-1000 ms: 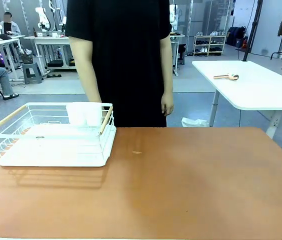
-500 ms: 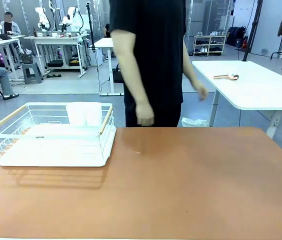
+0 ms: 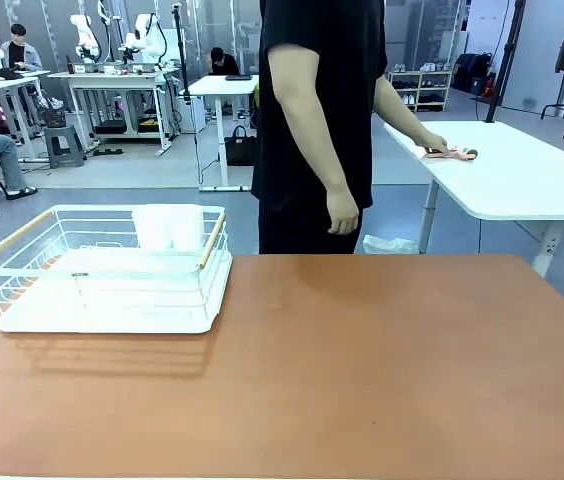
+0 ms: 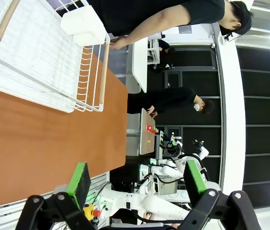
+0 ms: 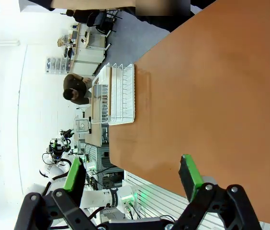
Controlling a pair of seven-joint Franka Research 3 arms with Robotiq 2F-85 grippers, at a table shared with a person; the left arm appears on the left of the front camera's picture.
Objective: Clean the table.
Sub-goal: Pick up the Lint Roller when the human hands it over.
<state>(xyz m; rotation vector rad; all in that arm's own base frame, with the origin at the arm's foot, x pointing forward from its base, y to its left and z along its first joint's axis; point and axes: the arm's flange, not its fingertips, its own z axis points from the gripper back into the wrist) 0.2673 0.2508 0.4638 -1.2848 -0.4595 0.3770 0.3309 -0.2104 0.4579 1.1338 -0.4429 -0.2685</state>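
From the front, the table (image 3: 362,370) spreads its reddish-brown top across the whole foreground, with one white wire rack (image 3: 102,270) sitting on its left side, toward the far edge. I count two wooden handles (image 3: 12,237) on that rack, one at each end, and one white holder (image 3: 169,228) standing upright at its far right corner. One person (image 3: 317,120) in black stands at the far edge, side-on. One hand (image 3: 343,212) hangs just above the tabletop and the other hand (image 3: 432,146) reaches out onto the white-topped table (image 3: 522,185) off to the right, at a small orange tool (image 3: 456,153) lying there. The left wrist view brings what the front camera lacks: the left gripper (image 4: 137,176), its two green pads (image 4: 80,177) spread wide with nothing between them, hanging off the table's near edge. The rack's wires and the holder show close up at the top, and the person's bare forearm (image 4: 154,24) passes beyond them. Over to the right wrist view: the right gripper (image 5: 131,173) is released too, two green pads (image 5: 190,172) far apart and nothing between them. A long sweep of brown tabletop runs away from it, with the rack small at the far end.
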